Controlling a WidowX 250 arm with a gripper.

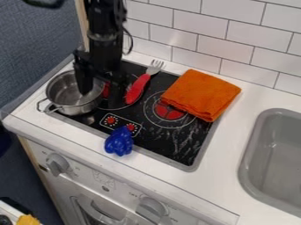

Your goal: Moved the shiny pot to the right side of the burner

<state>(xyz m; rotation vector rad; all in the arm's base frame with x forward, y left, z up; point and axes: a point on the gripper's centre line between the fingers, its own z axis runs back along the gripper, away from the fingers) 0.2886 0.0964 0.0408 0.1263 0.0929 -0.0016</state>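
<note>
The pot (64,104) is shiny, smooth metal, the folded orange cloth (203,93) matt and rough, the stovetop (182,151) glossy black, the blue toy (119,141) perhaps smooth plastic.

Lettering: small marks on the white front panel (82,175), below the black cooktop (163,147); none reads clearly.

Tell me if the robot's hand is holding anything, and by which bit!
Nothing, it looks like: the hand is open, its fingers apart, with the shiny pot's rim loose between them.
</note>
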